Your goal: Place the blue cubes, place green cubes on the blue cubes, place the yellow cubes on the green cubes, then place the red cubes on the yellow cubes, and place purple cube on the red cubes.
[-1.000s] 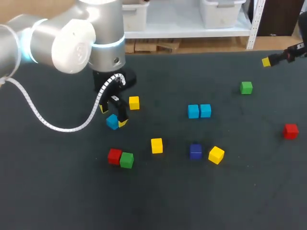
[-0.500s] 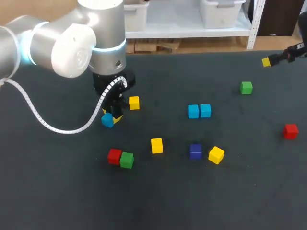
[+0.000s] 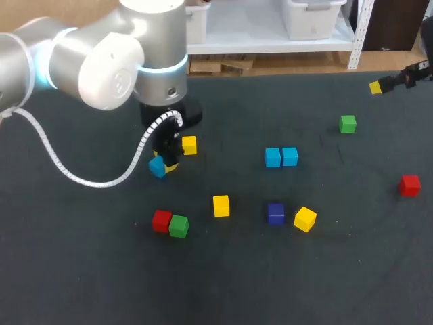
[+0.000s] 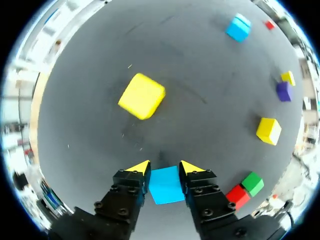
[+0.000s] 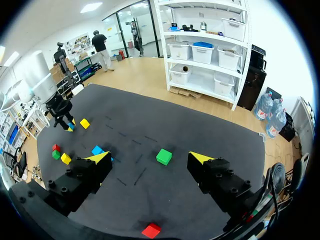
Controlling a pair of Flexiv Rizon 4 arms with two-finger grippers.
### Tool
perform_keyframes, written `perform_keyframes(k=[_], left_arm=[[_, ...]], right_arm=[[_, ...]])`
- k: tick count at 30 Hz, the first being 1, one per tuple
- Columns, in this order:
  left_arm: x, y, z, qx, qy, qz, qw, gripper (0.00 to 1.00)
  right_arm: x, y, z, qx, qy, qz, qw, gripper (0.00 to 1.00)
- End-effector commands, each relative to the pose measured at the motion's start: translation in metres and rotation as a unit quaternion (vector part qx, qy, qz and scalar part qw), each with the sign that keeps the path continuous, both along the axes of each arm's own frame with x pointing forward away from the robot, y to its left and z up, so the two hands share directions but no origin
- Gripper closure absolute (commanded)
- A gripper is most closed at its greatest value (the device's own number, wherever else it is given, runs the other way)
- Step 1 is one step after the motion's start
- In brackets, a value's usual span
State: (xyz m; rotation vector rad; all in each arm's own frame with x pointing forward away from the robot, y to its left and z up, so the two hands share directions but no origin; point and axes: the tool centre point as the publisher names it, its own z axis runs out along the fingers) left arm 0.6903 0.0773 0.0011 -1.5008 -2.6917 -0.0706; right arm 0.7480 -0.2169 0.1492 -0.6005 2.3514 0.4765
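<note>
Grips the blue cube (image 4: 165, 185) in the left gripper (image 4: 160, 167), both yellow tips pressed against its opposite sides. Has carried it off its spot of a second ago: first a little toward the left side of the table (image 3: 270, 284), now rightward and slightly higher. Hangs it just beside the nearest yellow cube (image 3: 189, 145), apparently clear of the surface. Suggests a successful pick and readiness for the haul, probably toward the blue pair (image 3: 281, 157) lying side by side near the middle. Leaves the task very early on, with no green, yellow, red or purple stacked anywhere.

Points almost straight down from the wrist, with the bulky grey left arm (image 3: 101, 61) coming in from the left corner and bending over the cube. Holds the right gripper (image 5: 150, 159) spread wide and empty at the far right edge, with a green cube (image 5: 163, 156) on the table ahead of its fingers.
</note>
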Motion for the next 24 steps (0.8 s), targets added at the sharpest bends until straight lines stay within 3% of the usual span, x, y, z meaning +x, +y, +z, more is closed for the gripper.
perform_keyframes(k=[1,10,16,24], left_arm=[[-0.005,-0.019,0.009,0.002,-0.013,-0.080,0.997,1.00],[0.012,-0.070,0.028,-0.002,0.002,-0.230,0.973,1.00],[0.025,-0.103,0.029,-0.007,0.005,-0.308,0.951,1.00],[0.036,-0.142,0.020,-0.030,0.022,-0.351,0.936,1.00]], right_arm=[[0.001,-0.001,-0.001,0.002,0.000,0.002,1.000,0.00],[0.001,-0.001,-0.001,0.002,0.000,0.002,1.000,0.00],[0.001,-0.001,-0.001,0.002,0.000,0.002,1.000,0.00],[0.001,-0.001,-0.001,0.002,0.000,0.002,1.000,0.00]])
